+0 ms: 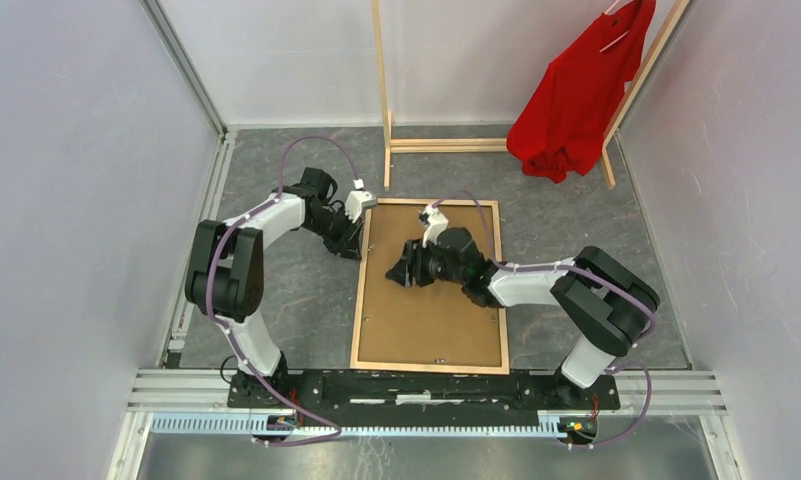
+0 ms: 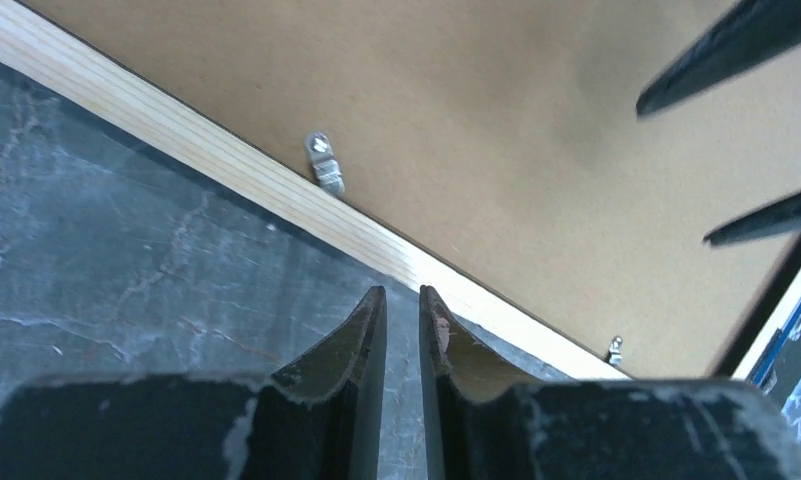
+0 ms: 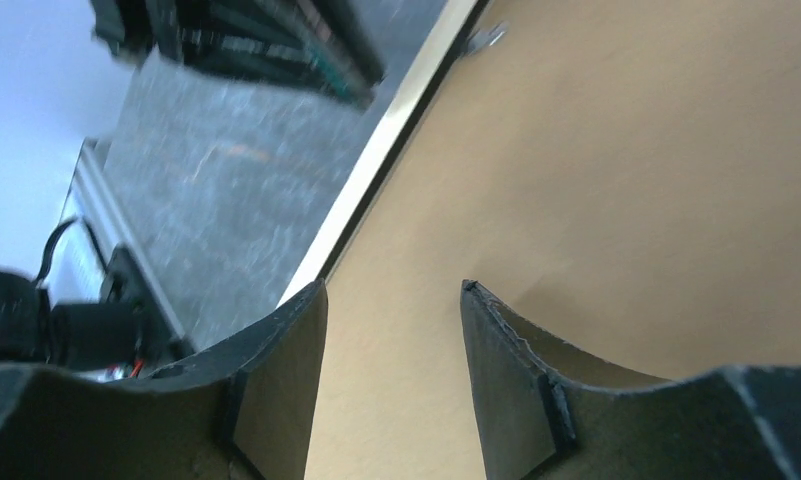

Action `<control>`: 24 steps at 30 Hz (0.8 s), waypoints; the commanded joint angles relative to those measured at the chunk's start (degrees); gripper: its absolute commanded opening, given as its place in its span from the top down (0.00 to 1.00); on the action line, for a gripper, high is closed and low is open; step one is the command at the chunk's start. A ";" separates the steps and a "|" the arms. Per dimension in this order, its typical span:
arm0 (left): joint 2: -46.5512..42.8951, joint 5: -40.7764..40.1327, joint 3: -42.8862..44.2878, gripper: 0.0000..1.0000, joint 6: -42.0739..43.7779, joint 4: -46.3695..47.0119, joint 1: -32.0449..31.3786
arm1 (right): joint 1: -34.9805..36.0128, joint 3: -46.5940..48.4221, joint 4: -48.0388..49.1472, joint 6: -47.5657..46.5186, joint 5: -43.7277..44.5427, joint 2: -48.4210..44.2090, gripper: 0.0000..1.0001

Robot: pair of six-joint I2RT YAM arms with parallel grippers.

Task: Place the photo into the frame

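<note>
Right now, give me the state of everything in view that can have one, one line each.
Light-wood rectangular picture frame: lying flat, back up.
Brown cardboard backing board: seated flat inside the frame.
Left gripper: nearly shut, empty, by the frame's outer edge.
Right gripper: open, empty, above the board.
Red shirt: hanging from the tall wooden rack.
Photo: not visible.

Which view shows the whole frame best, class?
The top view: all four wooden rails of the frame show around the brown backing board. The left wrist view shows parts of two rails and two clips; the right wrist view only a blurred strip of rail.
</note>
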 commanded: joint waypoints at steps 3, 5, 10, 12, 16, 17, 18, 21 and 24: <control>5.89 1.62 5.66 0.76 -5.75 2.35 0.89 | -6.41 8.39 -1.29 -4.86 -0.96 3.03 0.42; 7.07 2.44 6.00 0.77 -5.82 2.35 1.04 | -7.24 11.45 -1.47 -5.10 -2.01 5.94 0.43; 7.84 3.28 5.78 0.81 -5.40 2.44 1.36 | -7.59 18.92 -2.52 -5.51 -4.26 14.04 0.47; 7.86 3.59 5.61 0.82 -5.26 2.39 1.56 | -7.60 21.07 -2.55 -4.93 -5.47 16.73 0.48; 7.58 4.13 5.00 0.83 -4.86 2.15 1.74 | -7.49 21.36 0.48 -2.09 -6.73 19.26 0.50; 7.50 4.17 4.87 0.83 -4.86 2.20 1.76 | -7.38 21.41 0.93 -1.62 -6.98 19.63 0.51; 7.48 4.25 4.80 0.84 -4.80 2.15 1.77 | -7.23 21.41 1.24 -1.34 -7.09 19.88 0.51; 7.45 4.34 4.59 0.84 -4.77 2.17 1.77 | -6.60 21.99 1.45 -0.90 -7.31 20.70 0.51; 7.35 4.50 4.28 0.84 -4.67 2.23 1.77 | -6.02 22.79 1.39 -0.48 -7.03 21.73 0.52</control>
